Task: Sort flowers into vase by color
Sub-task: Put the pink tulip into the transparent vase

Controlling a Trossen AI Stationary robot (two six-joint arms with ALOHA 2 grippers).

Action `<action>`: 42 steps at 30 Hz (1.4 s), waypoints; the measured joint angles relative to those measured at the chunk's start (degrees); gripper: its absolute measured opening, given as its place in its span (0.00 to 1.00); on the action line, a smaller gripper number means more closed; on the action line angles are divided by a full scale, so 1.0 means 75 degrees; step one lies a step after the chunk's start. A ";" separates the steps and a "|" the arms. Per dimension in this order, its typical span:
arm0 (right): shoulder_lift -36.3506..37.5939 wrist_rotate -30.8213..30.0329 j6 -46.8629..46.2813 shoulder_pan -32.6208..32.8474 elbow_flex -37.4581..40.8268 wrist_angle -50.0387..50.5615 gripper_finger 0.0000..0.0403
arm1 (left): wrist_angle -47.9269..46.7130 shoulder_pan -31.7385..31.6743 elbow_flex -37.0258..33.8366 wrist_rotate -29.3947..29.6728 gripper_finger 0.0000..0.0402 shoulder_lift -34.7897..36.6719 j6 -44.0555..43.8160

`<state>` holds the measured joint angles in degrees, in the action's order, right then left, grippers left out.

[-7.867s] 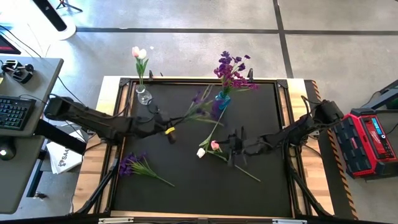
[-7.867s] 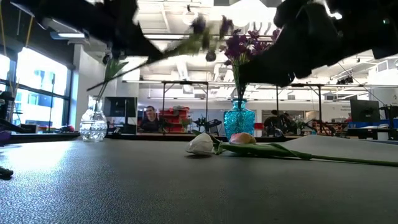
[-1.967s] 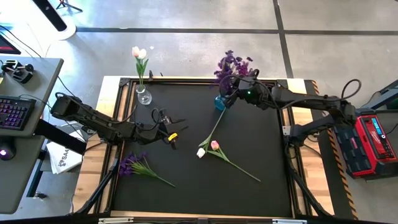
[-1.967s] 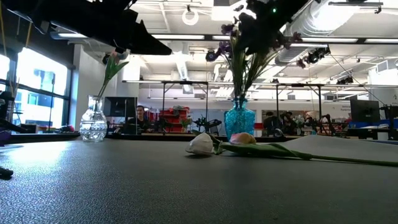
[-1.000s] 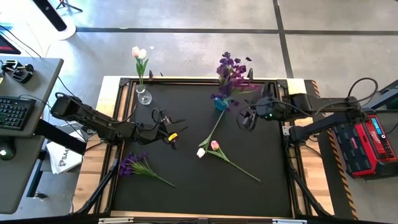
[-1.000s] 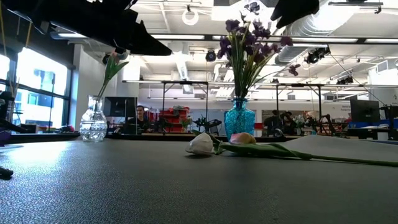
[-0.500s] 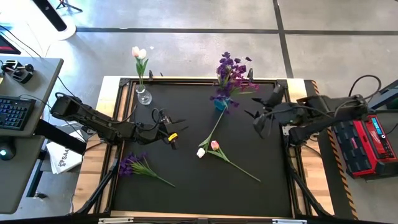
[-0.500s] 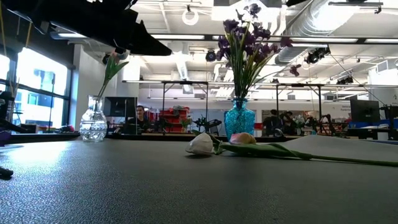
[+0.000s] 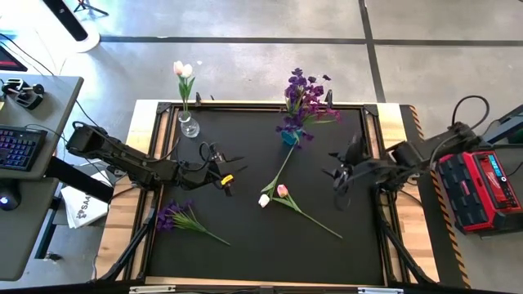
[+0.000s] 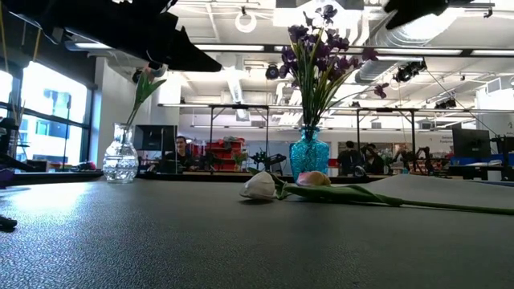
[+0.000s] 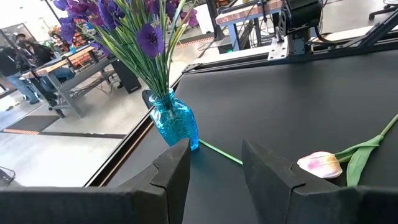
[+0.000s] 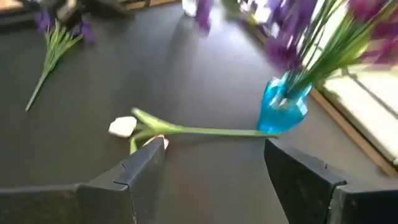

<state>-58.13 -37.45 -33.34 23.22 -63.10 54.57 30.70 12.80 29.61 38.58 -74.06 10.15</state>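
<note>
Where the bushy purple flowers (image 9: 304,91) stand, upper middle of the high view: stems down in a small blue glass vase (image 9: 290,135) at the far edge of the black mat (image 9: 253,245). Same bunch front and centre in the low view, blooms fanned out above the vase.

Just below that, near mid-frame: a white tulip (image 9: 264,200) and a pink tulip (image 9: 282,191) lying flat on the mat, heads nearly touching, green stems crossing. White one's stem running up toward the blue vase, pink one's trailing off toward lower right.

Lower left of the high view: a loose purple-bloom bunch with green stems (image 9: 176,216) lying flat, well apart from the tulips.

Upper left: clear round glass vase (image 9: 189,126) at the mat's edge, two pale tulips (image 9: 182,70) standing in it.

Right gripper (image 9: 339,174) right of centre, off the mat surface, fingers spread wide, nothing between them. Left gripper (image 9: 226,171) left of centre, fingers parted a moderate way, also empty, pointed toward the blue vase and the tulips per the wrist view.

Red and black box (image 9: 484,184) at the far right edge. Keyboard (image 9: 18,148) on a grey desk at far left.
</note>
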 joint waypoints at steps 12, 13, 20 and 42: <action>0.0000 0.0879 -0.0528 0.0538 0.2552 -0.3402 0.62 | 0.0076 -0.0003 0.0000 0.0000 0.33 0.0006 0.0006; 0.0000 0.0940 -0.0523 0.0563 0.2806 -0.3831 0.62 | 0.0076 -0.0003 0.0000 0.0001 0.33 0.0006 0.0006; -0.0003 0.1015 -0.0516 0.0612 0.4270 -0.6701 0.62 | 0.0117 -0.0003 0.0000 0.0001 0.33 0.0006 0.0013; -0.2137 0.2291 -0.0354 0.0612 0.4382 -0.8431 0.62 | -0.1737 0.0282 0.0735 0.0473 0.33 0.0172 -0.0407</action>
<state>-74.16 -20.27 -35.99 27.81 -30.23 -8.66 17.67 14.91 35.12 42.13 -72.77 7.10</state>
